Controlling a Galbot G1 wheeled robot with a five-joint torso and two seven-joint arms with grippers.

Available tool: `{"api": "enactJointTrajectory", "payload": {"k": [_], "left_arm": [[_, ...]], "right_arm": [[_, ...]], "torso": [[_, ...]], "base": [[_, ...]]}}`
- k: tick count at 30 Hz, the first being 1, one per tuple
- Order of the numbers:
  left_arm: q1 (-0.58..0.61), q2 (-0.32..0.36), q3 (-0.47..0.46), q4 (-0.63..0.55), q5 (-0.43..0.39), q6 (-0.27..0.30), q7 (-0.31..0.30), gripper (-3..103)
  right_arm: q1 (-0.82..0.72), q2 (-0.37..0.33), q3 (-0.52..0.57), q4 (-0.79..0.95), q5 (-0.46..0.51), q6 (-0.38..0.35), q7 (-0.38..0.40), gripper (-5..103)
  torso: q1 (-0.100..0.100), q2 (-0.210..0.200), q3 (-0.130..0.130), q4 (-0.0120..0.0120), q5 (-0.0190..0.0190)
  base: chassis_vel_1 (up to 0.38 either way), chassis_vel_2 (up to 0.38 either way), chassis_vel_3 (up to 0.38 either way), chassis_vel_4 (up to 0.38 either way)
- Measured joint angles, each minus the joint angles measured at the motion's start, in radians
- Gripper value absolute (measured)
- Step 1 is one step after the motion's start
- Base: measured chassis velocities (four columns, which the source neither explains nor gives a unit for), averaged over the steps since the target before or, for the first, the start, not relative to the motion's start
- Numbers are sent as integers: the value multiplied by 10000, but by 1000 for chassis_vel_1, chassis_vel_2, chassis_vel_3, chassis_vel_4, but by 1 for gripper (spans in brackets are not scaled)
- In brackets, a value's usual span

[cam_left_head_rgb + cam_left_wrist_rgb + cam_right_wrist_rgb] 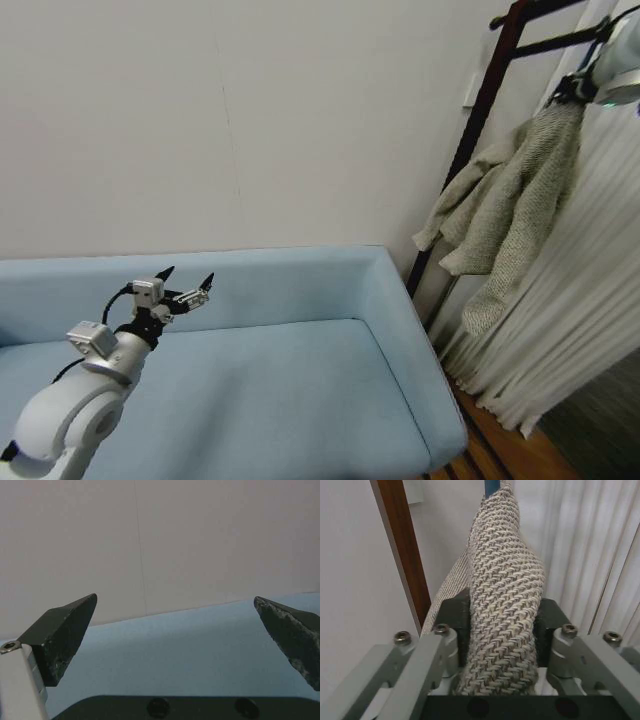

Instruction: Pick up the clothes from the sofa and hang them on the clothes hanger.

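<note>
A grey-beige knitted sweater (510,205) hangs in the air beside the dark wooden clothes rack (492,85) at the upper right. My right gripper (578,90) is shut on its top edge, high up by the rack's crossbars. In the right wrist view the knit (504,595) is bunched between the black pads (548,630), with the rack's brown post (402,550) just behind. My left gripper (187,285) stands open above the light blue sofa (260,400), its black fingertips (62,635) wide apart with nothing between them.
White curtains (570,330) hang to the right of the rack, over a strip of wooden floor (500,450). The pale wall (230,120) runs behind the sofa. The sofa's right arm (410,340) lies between the seat and the rack's foot.
</note>
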Motion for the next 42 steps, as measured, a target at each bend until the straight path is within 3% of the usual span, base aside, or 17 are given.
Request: {"api": "enactJointTrajectory", "payload": {"k": [4, 7, 13, 19, 27, 32, 35, 38, 42], "left_arm": [[13, -15, -1, -21, 3, -12, 3, 100], [35, -44, 1, -19, 36, -110, 9, 100], [96, -96, 5, -9, 88, -216, 41, 100], [196, -155, 15, -5, 220, -241, 66, 100], [272, -227, 33, 17, 262, -287, 63, 100], [454, -317, -74, 20, 303, -428, 27, 100], [600, -371, -177, -1, 320, -518, 11, 100], [816, -403, -369, -61, 323, -648, 4, 100], [1064, -420, -564, -185, 286, -761, 2, 100]], "right_arm": [[0, -92, -13, 195, -71, -3, 0, 41], [-43, -288, 16, 482, -135, -27, -39, 57], [-174, -613, 206, 948, -251, -81, -114, 73], [-127, -764, 555, 1471, -285, -195, -282, 98], [-328, -937, 1256, 2316, -111, -209, -540, 100], [-940, -1386, 1994, 3181, -441, -98, -1435, 100], [-1654, -1702, 2670, 3755, -872, 106, -2128, 100], [-3063, -2166, 3793, 4478, -1342, 583, -3523, 100], [-3789, -2493, 4087, 5140, -1510, 1068, -4599, 100]], "torso": [[0, 0, 0, 2, 0], [0, 0, 0, 1, -1], [0, 0, 1, 0, 2], [0, 0, 1, 1, -1], [0, 1, 1, 1, -2], [0, 0, 0, 1, -2], [0, 0, 0, 1, 0], [0, 0, 0, 1, 2], [0, 1, 0, 0, 1]], "base": [[0, 0, 0, 0], [0, 0, 0, 0], [0, 0, 0, 0], [0, 0, 0, 0], [0, 0, 0, 0], [0, 0, 0, 0], [0, 0, 0, 0], [0, 0, 0, 0], [0, 0, 0, 0]]}}
